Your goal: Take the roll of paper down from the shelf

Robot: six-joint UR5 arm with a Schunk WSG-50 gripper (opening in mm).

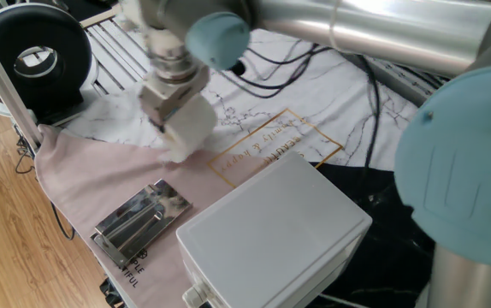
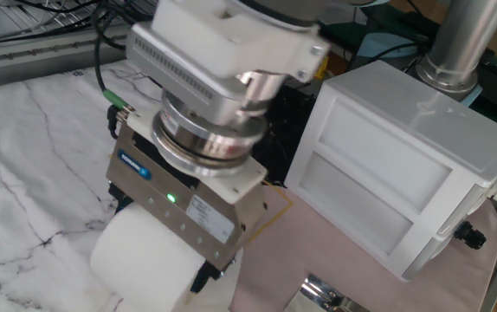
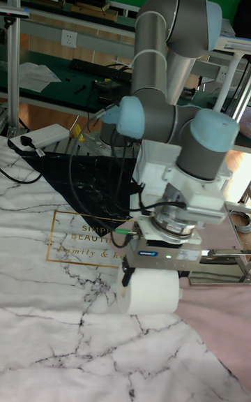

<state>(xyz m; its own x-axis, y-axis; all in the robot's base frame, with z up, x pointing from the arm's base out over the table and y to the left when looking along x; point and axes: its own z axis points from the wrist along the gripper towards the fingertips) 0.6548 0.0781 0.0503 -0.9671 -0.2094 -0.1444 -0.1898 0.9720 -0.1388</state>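
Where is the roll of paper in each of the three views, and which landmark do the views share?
One fixed view: the roll of paper, upper left of centre, under the gripper.
The other fixed view: bottom left.
Tall fixed view: lower centre.
Shared landmark: the gripper clamping it.

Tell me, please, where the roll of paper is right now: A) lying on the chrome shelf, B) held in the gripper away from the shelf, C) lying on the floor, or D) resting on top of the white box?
B: the gripper is closed on the roll of paper, while the shelf sits bare on the pink cloth.
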